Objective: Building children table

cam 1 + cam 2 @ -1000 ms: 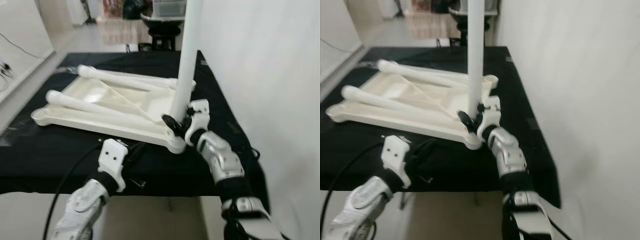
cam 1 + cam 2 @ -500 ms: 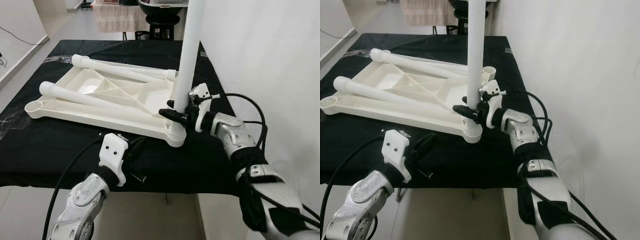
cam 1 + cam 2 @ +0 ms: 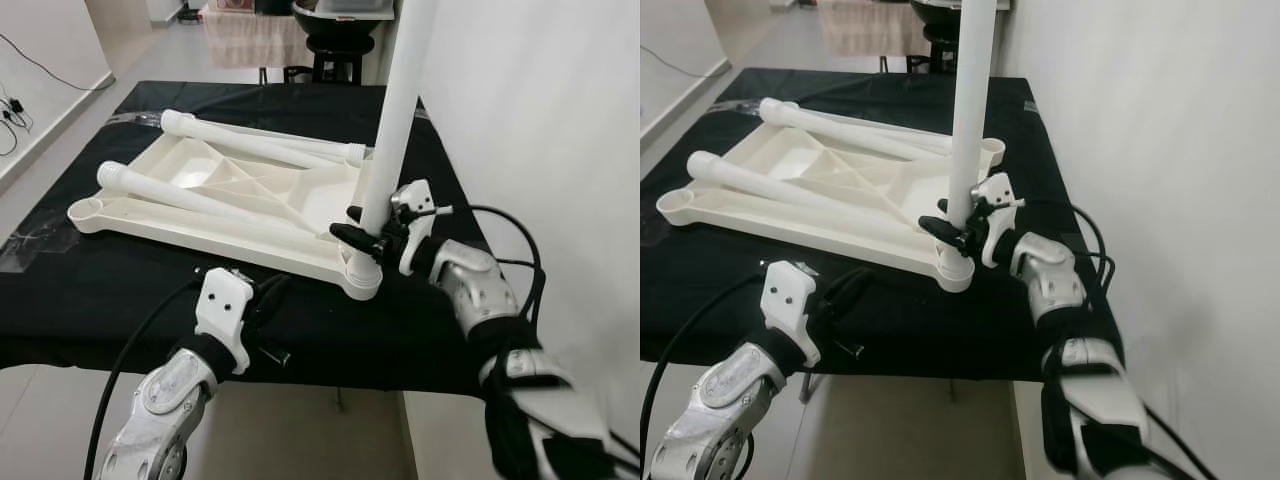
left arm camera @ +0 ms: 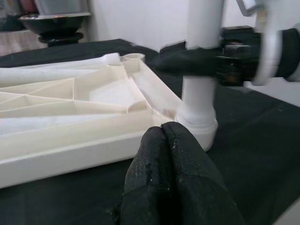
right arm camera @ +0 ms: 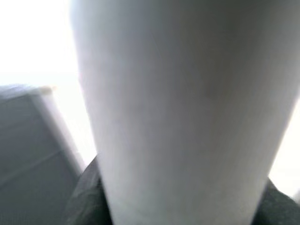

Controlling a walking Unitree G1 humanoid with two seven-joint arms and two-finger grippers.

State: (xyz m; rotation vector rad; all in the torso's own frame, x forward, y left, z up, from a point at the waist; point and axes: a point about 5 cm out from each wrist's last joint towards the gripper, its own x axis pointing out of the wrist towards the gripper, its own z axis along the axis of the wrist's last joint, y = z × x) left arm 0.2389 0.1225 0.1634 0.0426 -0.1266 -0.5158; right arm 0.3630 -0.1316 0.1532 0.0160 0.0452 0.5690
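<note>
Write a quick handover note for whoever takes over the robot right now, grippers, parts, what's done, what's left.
Right gripper: shut on the upright leg, just above the near-right corner socket of the white tabletop.
Left gripper: shut, empty, resting at the tabletop's near edge.
Tabletop lies underside up on the black cloth. Three loose legs lie across it.
Done: one leg stands in its socket; whether it is fully seated cannot be told.
Left: fit the three loose legs.
</note>
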